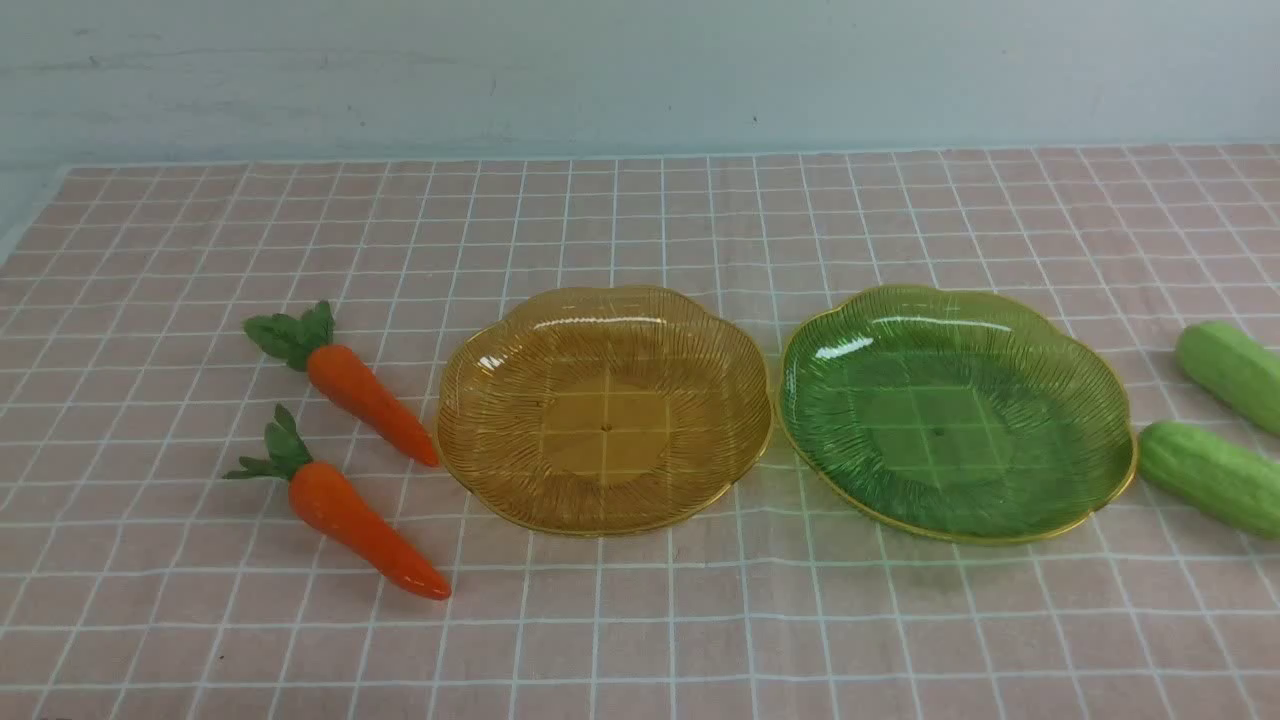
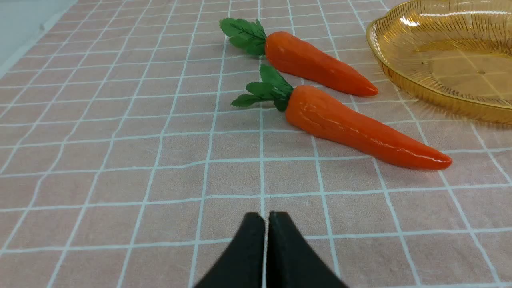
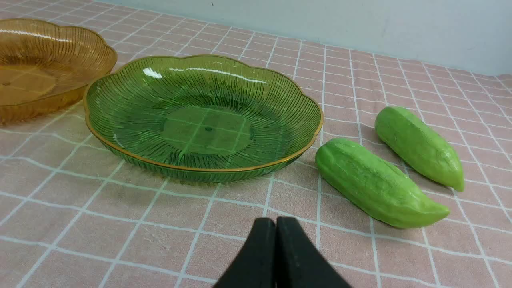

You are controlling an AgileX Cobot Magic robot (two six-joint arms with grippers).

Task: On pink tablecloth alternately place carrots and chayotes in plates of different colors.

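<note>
My left gripper [image 2: 266, 219] is pinched shut on nothing, low over the pink tablecloth [image 2: 120, 160]; the right gripper [image 3: 275, 223] is the same. Ahead of the left one lies the nearer carrot [image 2: 360, 132], its long axis slanting, tip toward the amber plate [image 2: 440, 100]. The nearer chayote [image 3: 376, 184] sits just beside the green plate [image 3: 192, 172], on the right arm's side. For a carrot, I judge the left arm closer.

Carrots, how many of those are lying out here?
2. The far carrot and the near carrot both lie on the cloth, left of the amber plate, leaves pointing away from it. Neither is in a plate; none looks hidden.
</note>
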